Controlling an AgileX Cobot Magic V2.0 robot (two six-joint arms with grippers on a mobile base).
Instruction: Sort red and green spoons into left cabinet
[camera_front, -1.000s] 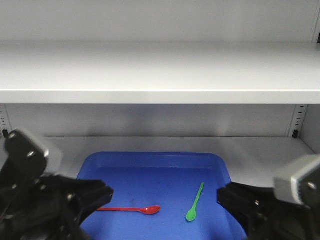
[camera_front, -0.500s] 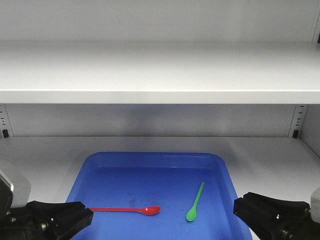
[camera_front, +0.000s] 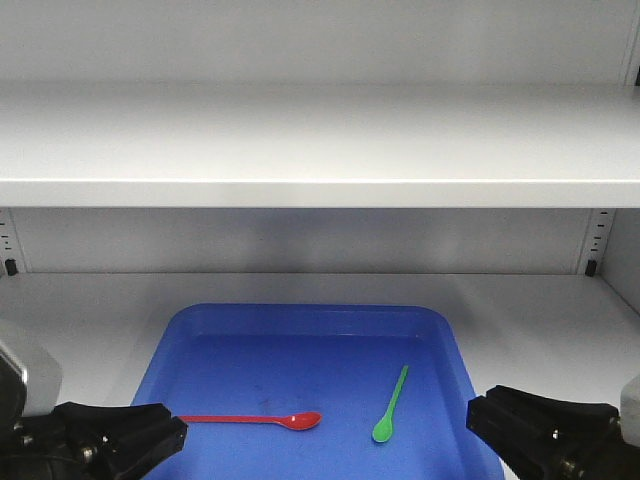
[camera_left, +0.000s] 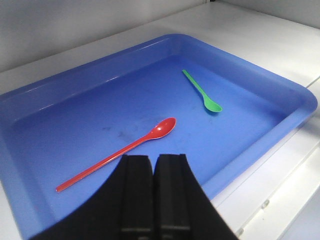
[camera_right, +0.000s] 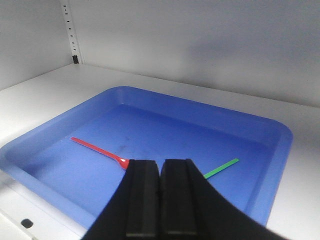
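On the lower cabinet shelf (camera_front: 300, 285), both spoons lie loose in the blue tray (camera_front: 310, 322), red spoon (camera_front: 262, 419) at 9 o'clock of green spoon (camera_front: 391, 403); left hand (camera_left: 154, 165) & right hand (camera_right: 160, 169) closed, empty, near the tray's front edge — pick not begun, next: open one hand, drop onto a handle.

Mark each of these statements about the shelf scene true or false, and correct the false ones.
1. Both spoons lie inside the blue tray. True.
2. The red spoon crosses over the green spoon. False: they lie apart, without touching.
3. The left gripper is shut and holds nothing. True.
4. The right gripper is clamped on the green spoon. False: its fingers are shut on nothing, above the tray.
5. The tray rests on the cabinet's upper shelf. False: it sits on the lower shelf.
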